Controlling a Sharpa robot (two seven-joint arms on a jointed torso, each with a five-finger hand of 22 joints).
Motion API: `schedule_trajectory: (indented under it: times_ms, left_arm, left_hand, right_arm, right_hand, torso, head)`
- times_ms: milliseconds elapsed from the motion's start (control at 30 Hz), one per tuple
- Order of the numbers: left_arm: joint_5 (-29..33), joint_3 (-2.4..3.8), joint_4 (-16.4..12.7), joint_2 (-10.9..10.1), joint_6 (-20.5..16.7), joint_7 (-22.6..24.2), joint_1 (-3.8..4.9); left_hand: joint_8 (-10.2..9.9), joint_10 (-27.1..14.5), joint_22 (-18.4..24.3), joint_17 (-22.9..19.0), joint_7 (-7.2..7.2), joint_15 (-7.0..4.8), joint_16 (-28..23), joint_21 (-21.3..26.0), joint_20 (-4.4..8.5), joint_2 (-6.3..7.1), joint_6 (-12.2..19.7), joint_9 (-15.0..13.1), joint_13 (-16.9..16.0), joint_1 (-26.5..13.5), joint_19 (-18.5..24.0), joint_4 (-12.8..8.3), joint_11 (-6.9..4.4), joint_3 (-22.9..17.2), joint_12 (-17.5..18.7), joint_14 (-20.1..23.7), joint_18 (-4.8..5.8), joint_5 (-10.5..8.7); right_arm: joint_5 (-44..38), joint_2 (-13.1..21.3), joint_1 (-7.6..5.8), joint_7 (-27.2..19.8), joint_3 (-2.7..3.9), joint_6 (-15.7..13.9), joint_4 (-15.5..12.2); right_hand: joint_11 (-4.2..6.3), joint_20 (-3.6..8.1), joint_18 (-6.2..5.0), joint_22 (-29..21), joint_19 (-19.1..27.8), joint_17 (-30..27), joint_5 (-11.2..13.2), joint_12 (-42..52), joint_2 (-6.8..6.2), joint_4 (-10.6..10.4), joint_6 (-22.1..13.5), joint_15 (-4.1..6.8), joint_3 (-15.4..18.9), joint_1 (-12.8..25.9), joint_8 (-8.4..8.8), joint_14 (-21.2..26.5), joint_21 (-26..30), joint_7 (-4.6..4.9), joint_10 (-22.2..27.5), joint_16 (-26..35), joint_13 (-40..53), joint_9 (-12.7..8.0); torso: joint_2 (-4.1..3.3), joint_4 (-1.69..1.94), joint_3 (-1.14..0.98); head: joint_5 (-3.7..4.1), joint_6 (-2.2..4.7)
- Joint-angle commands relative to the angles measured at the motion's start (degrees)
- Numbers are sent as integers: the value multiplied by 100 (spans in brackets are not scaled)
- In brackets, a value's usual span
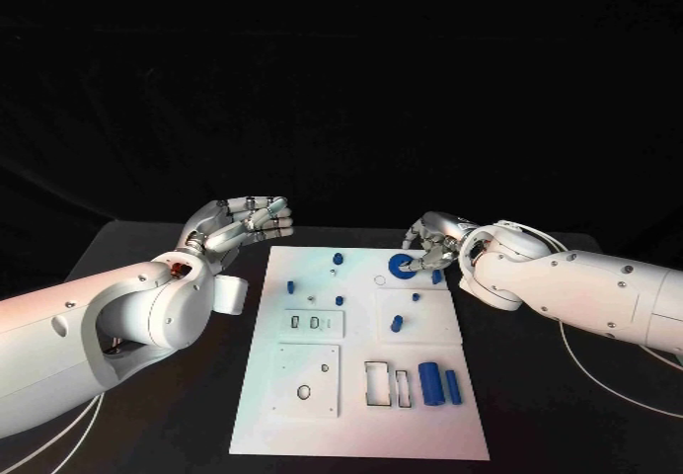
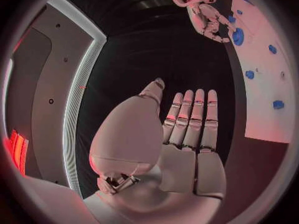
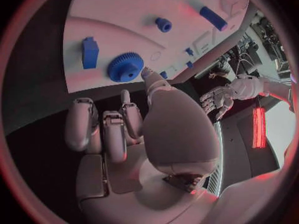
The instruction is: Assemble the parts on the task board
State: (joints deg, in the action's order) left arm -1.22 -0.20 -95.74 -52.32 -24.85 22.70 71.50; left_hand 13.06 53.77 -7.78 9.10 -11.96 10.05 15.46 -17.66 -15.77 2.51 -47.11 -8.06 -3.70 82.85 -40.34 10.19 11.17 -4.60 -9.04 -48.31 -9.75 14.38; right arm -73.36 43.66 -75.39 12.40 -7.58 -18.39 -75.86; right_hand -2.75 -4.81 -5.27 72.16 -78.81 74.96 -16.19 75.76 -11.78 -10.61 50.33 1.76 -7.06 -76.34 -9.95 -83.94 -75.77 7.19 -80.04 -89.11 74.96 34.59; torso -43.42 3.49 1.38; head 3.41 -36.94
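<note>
The white task board (image 1: 363,425) lies in the middle of the black table. A blue gear (image 1: 403,266) sits flat on its far right part, with a blue block (image 1: 437,277) beside it. My right hand (image 1: 434,242) hovers at the gear with loosely bent fingers and holds nothing. In the right wrist view its thumb tip (image 3: 147,74) is at the rim of the gear (image 3: 126,67). My left hand (image 1: 242,222) is raised off the board's far left corner. Its fingers (image 2: 193,119) are straight and it is empty.
Small blue pegs (image 1: 338,259) (image 1: 290,287) (image 1: 397,322) are scattered over the board. Two long blue cylinders (image 1: 428,381) lie near its front right. Pale inset plates (image 1: 313,322) (image 1: 309,380) and a rectangular frame (image 1: 384,383) sit on the board's front half.
</note>
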Motion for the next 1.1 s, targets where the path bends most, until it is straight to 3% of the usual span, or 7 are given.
schedule_trajectory:
  times_ms: [33, 600, 1100]
  left_arm:
    - [20, 5, -16, 7, 103, 26, 7]
    - [20, 5, -27, -6, 102, 22, 7]
    - [20, 5, -34, -11, 106, 19, 8]
  left_hand:
    - [-19, 7, 5, -5, -127, -16, -33, 26, -15, 50, 6, 8, 7, 6, -31, 0, 35, -14, 33, 35, -49, -19]
    - [-19, 7, 8, -6, -127, -15, -38, 29, -16, 50, 6, 8, 6, 6, -29, -2, 36, -14, 38, 36, -48, -24]
    - [-19, 6, 14, -7, -127, -13, -46, 35, -17, 50, 5, 8, 6, 6, -27, -4, 38, -13, 49, 39, -47, -30]
  right_arm:
    - [52, -34, 21, 21, -3, 194, 55]
    - [20, -116, 66, 47, -12, 297, 211]
    - [-6, -198, 109, 53, -18, 356, 281]
  right_hand:
    - [9, -9, 70, 9, -46, 1264, -24, 42, -14, -32, -31, -49, -6, -50, 26, -558, -28, 14, -61, -26, 149, 11]
    - [8, -14, 80, 73, -74, 1329, -190, 233, 42, -111, 31, -53, -179, -207, 29, -570, -58, 15, -124, -45, 309, 36]
    - [9, -13, 80, 82, -76, 1350, -195, 315, 39, -133, 67, -52, -234, -224, 26, -575, -60, 13, -172, -51, 383, 38]
  torso:
    - [-4, 2, -1]
    - [5, -7, -4]
    - [-3, -2, -7]
  head:
    - [-13, -13]
    - [-38, -52]
    - [-42, -78]
